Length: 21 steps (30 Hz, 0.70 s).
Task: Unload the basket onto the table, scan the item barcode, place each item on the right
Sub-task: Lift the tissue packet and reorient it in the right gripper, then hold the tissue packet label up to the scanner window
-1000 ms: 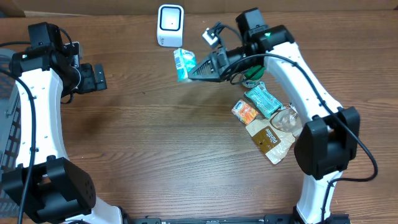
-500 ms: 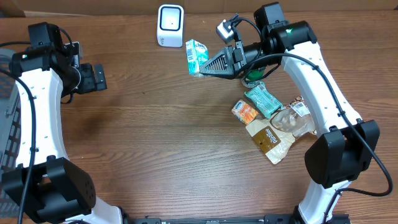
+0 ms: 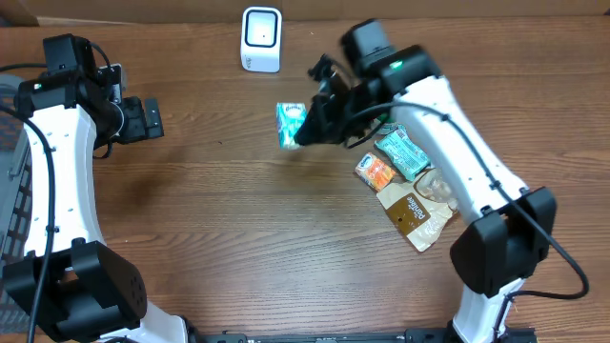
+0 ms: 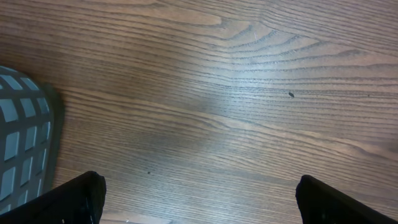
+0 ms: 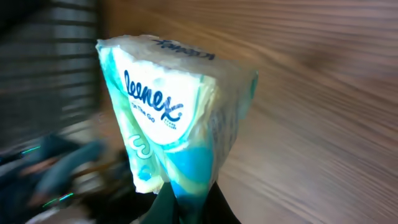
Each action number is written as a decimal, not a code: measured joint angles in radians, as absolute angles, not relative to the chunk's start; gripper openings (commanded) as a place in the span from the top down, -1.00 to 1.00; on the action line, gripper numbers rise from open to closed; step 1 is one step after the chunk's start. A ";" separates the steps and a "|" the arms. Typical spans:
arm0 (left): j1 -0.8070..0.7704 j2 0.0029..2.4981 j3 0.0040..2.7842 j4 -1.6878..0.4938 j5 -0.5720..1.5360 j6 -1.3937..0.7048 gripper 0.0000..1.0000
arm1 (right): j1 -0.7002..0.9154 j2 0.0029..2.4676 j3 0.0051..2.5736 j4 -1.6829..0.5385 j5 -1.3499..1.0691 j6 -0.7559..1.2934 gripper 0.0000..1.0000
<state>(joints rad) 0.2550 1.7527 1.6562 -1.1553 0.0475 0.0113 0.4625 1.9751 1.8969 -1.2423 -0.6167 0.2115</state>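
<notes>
Far left, your left gripper (image 3: 154,118) hung over the wood with its jaws spread wide, and its wrist cam caught the grey gridded thing (image 4: 18,143) poking in at the edge. Moving right, the white scanner (image 3: 261,38) stood at the far edge, and your right gripper (image 3: 305,129) was clenched on the tissue pack (image 3: 290,125), held just in front of it. Overhead that pack was a teal blob, while the blurry right wrist cam showed its Kleenex lettering. The table (image 3: 238,248) was brown woodgrain, with a teal packet (image 3: 400,152), an orange packet (image 3: 376,171) and a brown pouch (image 3: 412,214) heaped at the right.
</notes>
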 measured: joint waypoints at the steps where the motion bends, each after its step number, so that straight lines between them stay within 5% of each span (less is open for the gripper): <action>1: 0.255 1.753 1.656 -1.155 0.047 0.011 -0.99 | 0.494 1.975 1.897 -1.238 -0.521 0.240 0.92; 12: 0.255 1.753 1.656 -1.155 0.047 0.011 -0.99 | 0.608 2.061 2.198 -1.126 0.113 0.264 0.92; 21: 0.255 1.753 1.656 -1.155 0.047 0.011 -0.99 | 0.611 2.320 2.223 -0.436 0.515 -0.207 0.92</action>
